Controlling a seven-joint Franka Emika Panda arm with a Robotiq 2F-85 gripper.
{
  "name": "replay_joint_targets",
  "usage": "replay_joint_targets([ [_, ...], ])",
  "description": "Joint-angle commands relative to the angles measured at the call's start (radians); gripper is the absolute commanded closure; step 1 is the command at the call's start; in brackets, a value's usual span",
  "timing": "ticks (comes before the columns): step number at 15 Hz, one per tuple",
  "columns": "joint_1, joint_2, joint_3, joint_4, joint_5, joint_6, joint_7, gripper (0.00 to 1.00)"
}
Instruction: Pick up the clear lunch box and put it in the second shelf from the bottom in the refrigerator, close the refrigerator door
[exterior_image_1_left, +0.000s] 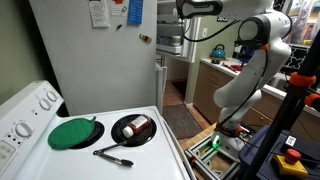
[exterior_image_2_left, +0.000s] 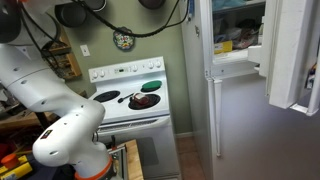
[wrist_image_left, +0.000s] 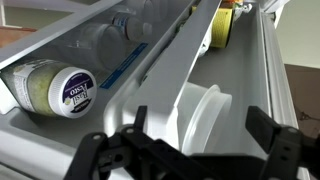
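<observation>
In the wrist view the clear lunch box (wrist_image_left: 203, 100) lies tilted on its side on a white shelf (wrist_image_left: 250, 70) inside the refrigerator (exterior_image_1_left: 85, 50). My gripper (wrist_image_left: 200, 122) is open. Its two black fingers stand apart on either side of the box, just short of it, without touching it. I cannot tell which shelf this is. In an exterior view my arm (exterior_image_1_left: 205, 9) reaches into the top of the refrigerator past the narrow white edge of the refrigerator door (exterior_image_1_left: 160, 90), which stands open. The refrigerator also shows in an exterior view (exterior_image_2_left: 240, 130).
A labelled jar (wrist_image_left: 62, 90) and clear bottles (wrist_image_left: 110, 40) lie in a shelf rack to the left of the box. A yellow item (wrist_image_left: 222, 28) sits further in. The white stove (exterior_image_1_left: 150, 150) holds a green pot holder and a pair of tongs.
</observation>
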Motion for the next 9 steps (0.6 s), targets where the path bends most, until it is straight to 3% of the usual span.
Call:
replay_joint_targets([
  [1,0.022,0.002,-0.019,0.001,-0.016,-0.001,0.009,0.00],
  [8,0.022,0.002,-0.019,0.001,-0.016,-0.001,0.009,0.00],
  [9,0.073,-0.001,-0.049,-0.003,0.037,-0.004,-0.039,0.00],
])
